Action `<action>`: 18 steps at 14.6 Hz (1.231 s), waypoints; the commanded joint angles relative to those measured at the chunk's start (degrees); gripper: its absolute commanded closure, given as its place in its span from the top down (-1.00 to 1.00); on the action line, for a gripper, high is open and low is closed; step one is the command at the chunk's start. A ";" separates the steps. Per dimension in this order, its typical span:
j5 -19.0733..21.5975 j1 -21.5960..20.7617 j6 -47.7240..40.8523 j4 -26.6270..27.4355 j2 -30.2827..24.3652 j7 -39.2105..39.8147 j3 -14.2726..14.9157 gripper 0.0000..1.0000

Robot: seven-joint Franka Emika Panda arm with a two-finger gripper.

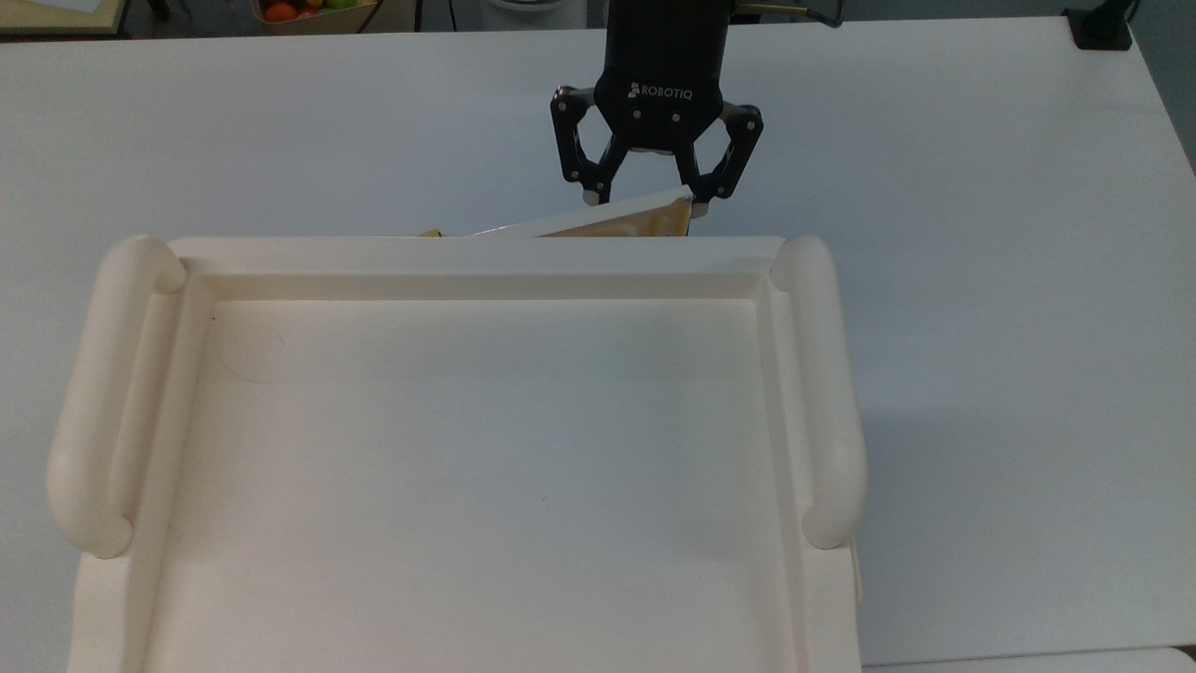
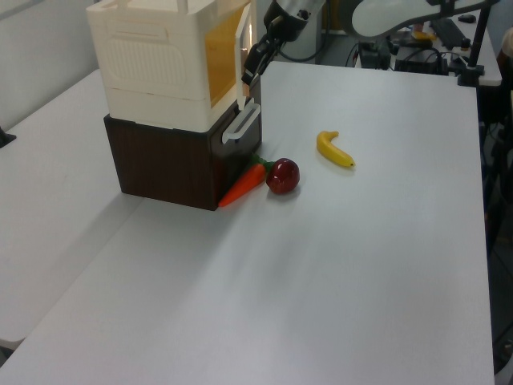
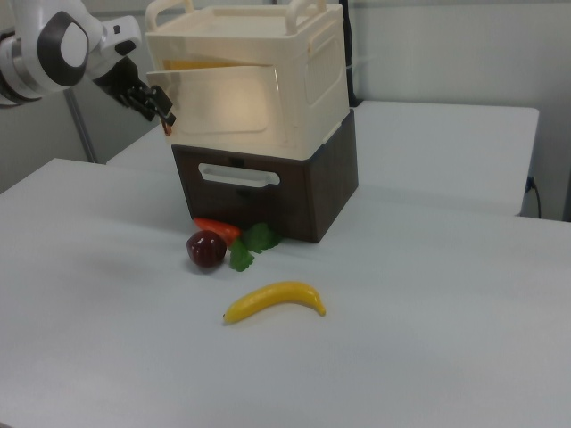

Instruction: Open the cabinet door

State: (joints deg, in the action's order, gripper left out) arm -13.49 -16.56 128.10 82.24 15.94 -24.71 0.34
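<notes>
The cream cabinet [image 1: 486, 271] [image 2: 152, 72] [image 3: 308, 71] stands on a dark brown base. Its cabinet door [image 1: 598, 222] [image 3: 219, 100] is swung partly out, hinged toward the top view's left. The door's paler inner face shows in the top view, and in the left view the door [image 2: 243, 32] is seen nearly edge-on. My gripper [image 1: 649, 198] [image 2: 250, 72] [image 3: 159, 105] is open at the door's free edge. That edge lies between the spread fingers, close to the finger [image 1: 707, 198] on the top view's right.
The dark brown drawer unit [image 2: 172, 164] [image 3: 294, 192] has a white handle [image 3: 234, 176]. On the table in front of it lie a carrot [image 2: 243, 184], a red apple [image 2: 282, 176] [image 3: 206, 249] and a banana [image 2: 334, 150] [image 3: 275, 300]. A box of fruit stands beyond the far edge.
</notes>
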 commanded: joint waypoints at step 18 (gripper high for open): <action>6.20 -0.31 7.58 -2.44 -6.63 5.20 0.45 1.00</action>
State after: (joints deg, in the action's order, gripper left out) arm -7.73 -16.28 129.78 79.59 8.19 -20.59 0.63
